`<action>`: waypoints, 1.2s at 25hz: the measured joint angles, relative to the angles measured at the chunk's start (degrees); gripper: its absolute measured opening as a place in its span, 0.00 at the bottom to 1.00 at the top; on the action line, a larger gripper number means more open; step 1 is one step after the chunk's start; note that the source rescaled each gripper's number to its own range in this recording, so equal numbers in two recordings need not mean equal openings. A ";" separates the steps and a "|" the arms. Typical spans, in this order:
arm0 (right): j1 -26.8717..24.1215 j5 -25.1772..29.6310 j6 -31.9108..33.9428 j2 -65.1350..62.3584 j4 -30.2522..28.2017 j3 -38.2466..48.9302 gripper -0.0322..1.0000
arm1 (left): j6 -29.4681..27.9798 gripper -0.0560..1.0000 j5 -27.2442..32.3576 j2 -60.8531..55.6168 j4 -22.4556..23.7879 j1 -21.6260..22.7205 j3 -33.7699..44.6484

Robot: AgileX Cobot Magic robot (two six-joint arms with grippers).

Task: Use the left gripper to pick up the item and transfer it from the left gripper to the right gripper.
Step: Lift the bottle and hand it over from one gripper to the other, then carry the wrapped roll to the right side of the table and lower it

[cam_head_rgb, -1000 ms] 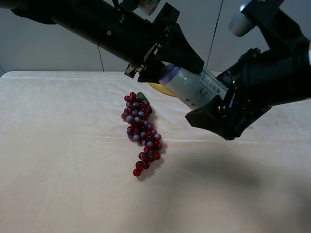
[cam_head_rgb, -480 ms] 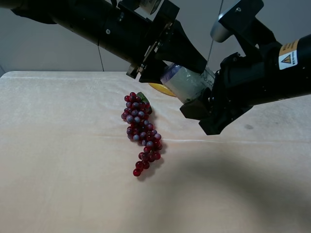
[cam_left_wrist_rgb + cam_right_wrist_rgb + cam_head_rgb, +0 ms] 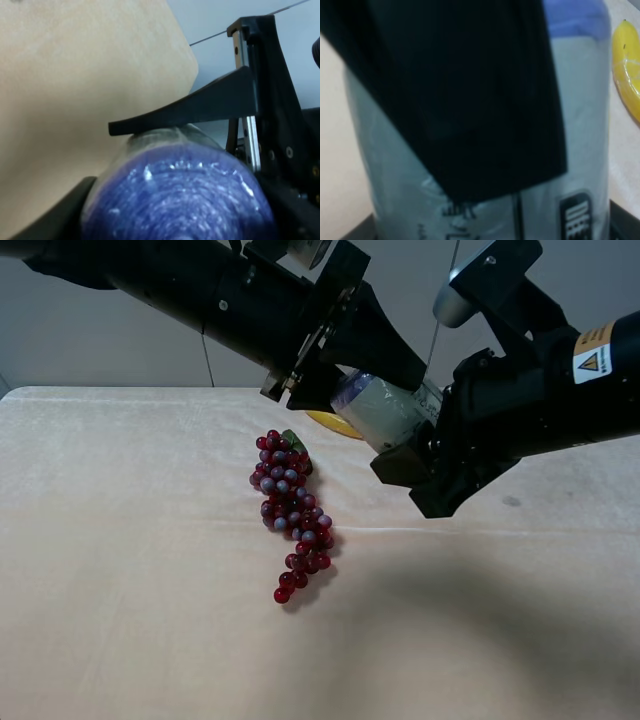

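Counter (image 3: 120,620): grape bunch (image 3: 290,515) lying left of centre, not involved. A banana (image 3: 335,425) is just beyond it and mostly hidden under the arms.

Left gripper (image 3: 372,380): fingers clamped on the purple-blue end of the plastic-wrapped roll. The roll is held in the air above the counter, tilted down toward the right. In the left wrist view the purple end (image 3: 180,195) fills the lower middle of the frame with one finger (image 3: 200,107) laid across it.

Right gripper (image 3: 425,435): its fingers straddle the label end of the roll. In the right wrist view a dark finger (image 3: 460,100) crosses the cream label (image 3: 580,125) at close range. From these views I cannot tell whether the fingers are pressing the roll or only bracketing it.

Step in hand: the handover. To do it well, the right fingers should close squarely across the roll's round body, well onto the label rather than at the rim. The left should let go only once that hold is firm, and the roll should stay level with no twisting. It is smooth and round, so it may slip.

Change: a second ago the right gripper sat lower and further out, with more label showing. It has since slid in along the roll. Over the last half second nothing has visibly moved.
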 joint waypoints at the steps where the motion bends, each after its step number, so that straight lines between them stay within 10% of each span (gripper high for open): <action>1: 0.00 0.30 0.00 0.06 0.06 0.00 0.04 | 0.00 0.39 -0.50 0.00 -0.37 0.00 -0.08; 3: 0.00 0.90 0.00 0.13 0.06 0.00 0.04 | 0.00 0.76 -0.62 0.00 -0.32 0.00 -0.07; 6: 0.00 1.01 0.00 0.18 0.12 0.00 0.04 | 0.00 0.94 -0.56 -0.05 0.15 0.38 -0.07; 17: 0.00 1.28 0.00 0.18 0.12 0.00 0.03 | -4.23 0.99 4.05 -11.93 8.96 12.24 -0.07; 30: 0.00 1.28 0.00 0.18 0.12 0.00 0.03 | -25.84 1.00 7.86 -42.79 46.47 17.31 2.99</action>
